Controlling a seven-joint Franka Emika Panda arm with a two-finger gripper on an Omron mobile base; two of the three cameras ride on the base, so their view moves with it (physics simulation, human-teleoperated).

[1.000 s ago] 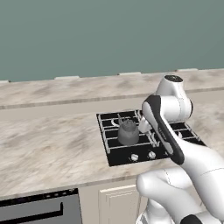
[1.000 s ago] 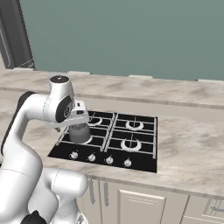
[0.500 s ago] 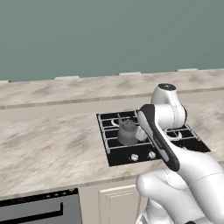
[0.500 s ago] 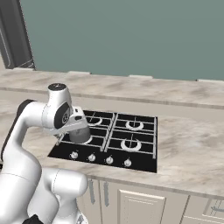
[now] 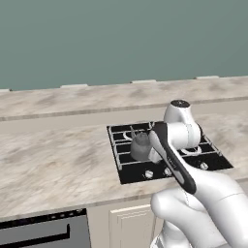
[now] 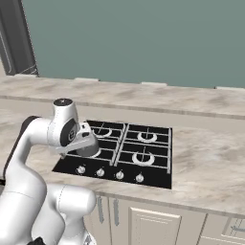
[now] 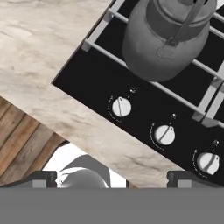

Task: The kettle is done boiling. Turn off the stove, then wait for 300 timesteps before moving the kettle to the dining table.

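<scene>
Pincer [image 7: 112, 177] spread wide, empty, above stove [image 7: 144, 109] front-edge knobs. I judge kettle [image 7: 168, 37] rigid, smooth metal; grab arched handle [image 7: 188, 22].

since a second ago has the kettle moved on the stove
No. The kettle sits on the same front-left burner of the stove; just the arm has dropped lower beside it.

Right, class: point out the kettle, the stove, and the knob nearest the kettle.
kettle [image 7: 164, 46]: hand view, on its rounded grey body.
stove [image 6: 158, 174]: right base view, on the bare black panel right of the knobs.
knob nearest the kettle [image 7: 121, 106]: hand view, on its white face.
</scene>
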